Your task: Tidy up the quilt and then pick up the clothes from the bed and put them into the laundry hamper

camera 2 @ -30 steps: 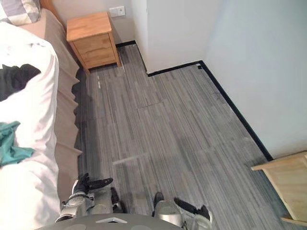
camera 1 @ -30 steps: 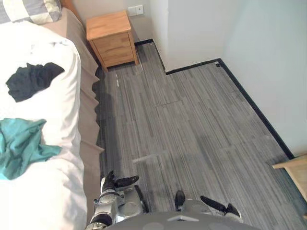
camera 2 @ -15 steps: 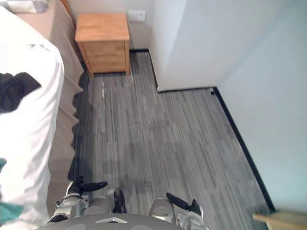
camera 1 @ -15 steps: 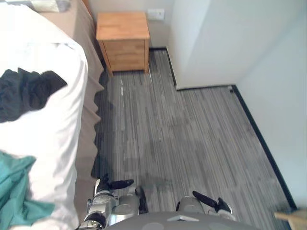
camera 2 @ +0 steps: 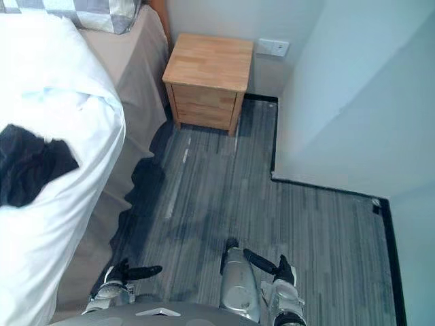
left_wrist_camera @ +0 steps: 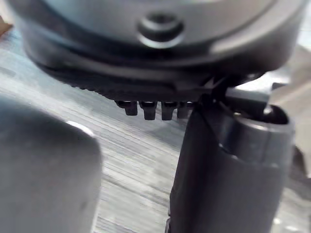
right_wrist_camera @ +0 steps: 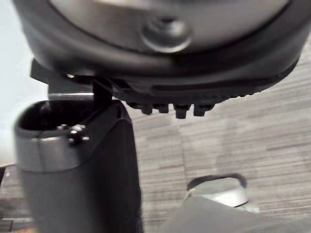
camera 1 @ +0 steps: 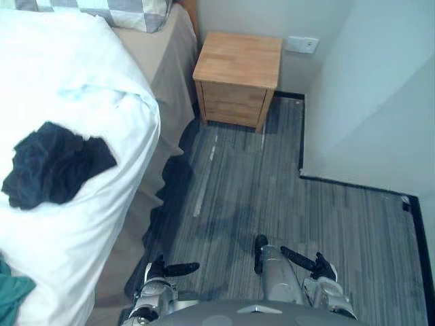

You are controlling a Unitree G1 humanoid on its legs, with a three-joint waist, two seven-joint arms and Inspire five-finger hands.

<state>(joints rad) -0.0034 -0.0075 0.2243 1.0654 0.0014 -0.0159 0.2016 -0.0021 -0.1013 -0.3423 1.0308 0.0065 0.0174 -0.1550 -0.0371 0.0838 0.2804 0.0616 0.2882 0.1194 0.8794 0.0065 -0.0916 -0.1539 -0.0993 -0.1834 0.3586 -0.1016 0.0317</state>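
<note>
Grey striped floor point(camera 1: 272, 204) centre; white quilt point(camera 1: 75, 88) left, black garment point(camera 1: 54, 163) atop. Left hand point(camera 1: 160, 269), right hand point(camera 1: 318, 267) bottom, slack, empty, likely because bed point(camera 1: 160, 75) not yet within reach.

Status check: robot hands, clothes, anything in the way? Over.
Left robot hand and right robot hand open, empty, low over the floor. Black clothes and teal garment on quilt, untouched. Nightstand by bed head, not in the way.
</note>
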